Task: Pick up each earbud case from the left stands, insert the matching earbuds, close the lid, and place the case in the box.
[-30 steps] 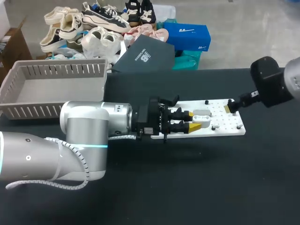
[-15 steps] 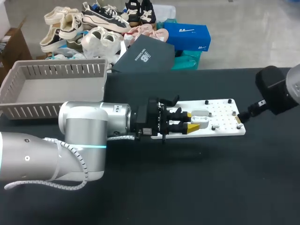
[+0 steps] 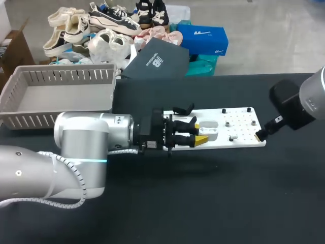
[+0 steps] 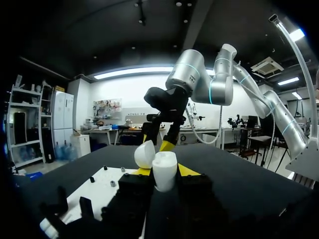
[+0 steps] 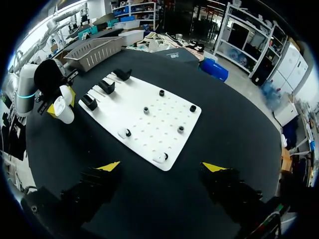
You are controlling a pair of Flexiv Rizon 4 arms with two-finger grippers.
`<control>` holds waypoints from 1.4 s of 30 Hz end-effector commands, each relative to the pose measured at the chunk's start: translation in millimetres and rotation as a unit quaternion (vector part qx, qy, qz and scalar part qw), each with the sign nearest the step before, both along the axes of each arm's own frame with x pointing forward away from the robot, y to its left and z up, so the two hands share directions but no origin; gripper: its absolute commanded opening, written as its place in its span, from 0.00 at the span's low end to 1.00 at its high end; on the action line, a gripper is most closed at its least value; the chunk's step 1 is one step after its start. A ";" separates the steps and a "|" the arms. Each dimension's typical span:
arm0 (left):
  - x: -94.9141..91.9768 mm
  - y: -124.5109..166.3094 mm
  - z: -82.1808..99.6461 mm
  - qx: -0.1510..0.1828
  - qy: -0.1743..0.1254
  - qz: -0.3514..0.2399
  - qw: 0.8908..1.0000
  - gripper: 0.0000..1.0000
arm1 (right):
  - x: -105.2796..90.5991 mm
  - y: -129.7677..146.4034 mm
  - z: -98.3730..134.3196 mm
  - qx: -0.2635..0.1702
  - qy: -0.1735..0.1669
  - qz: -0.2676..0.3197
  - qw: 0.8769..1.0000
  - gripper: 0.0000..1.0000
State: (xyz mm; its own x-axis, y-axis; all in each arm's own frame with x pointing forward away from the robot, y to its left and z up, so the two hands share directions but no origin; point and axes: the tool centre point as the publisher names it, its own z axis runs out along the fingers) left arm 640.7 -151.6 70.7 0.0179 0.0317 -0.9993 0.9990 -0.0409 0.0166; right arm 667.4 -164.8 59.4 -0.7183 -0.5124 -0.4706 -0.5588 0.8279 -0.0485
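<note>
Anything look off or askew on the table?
Nothing stands out. The left end effector holds the earbud case upright, lid open; the white board lies flat and the basket sits upright.

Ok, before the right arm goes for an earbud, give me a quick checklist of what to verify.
1. Earbud case held in the left claw, a yellow tip on each side: ok.
2. Lid tipped open: ok.
3. Right claw open, nothing in it: ok.
4. Earbuds present on the white board: two small white pieces sit near its edge, too small to confirm: cannot tell.
5. Right claw lined up over one of them: ok, it hangs at the one by the board's corner.
</note>
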 end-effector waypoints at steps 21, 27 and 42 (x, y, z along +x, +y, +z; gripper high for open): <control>-4.4 2.3 1.4 0.000 -0.002 0.008 1.000 0.00 | 12.5 14.3 -24.2 -0.228 -0.128 -0.090 0.961 0.42; -4.4 2.3 1.4 0.000 -0.002 0.008 1.000 0.00 | 14.9 14.4 -29.5 -0.243 -0.123 -0.093 0.958 0.45; -4.4 2.3 1.4 0.000 -0.002 0.008 1.000 0.00 | 18.6 12.1 -38.7 -0.278 -0.106 -0.106 0.949 0.48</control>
State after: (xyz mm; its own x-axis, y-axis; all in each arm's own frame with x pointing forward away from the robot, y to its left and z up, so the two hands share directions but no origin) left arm 638.1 -149.2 72.3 0.0197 0.0323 -0.9993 0.9993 -0.0317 0.0186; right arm 684.9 -156.7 25.4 -0.7530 -0.5805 -0.3098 -0.5110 0.8125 -0.2805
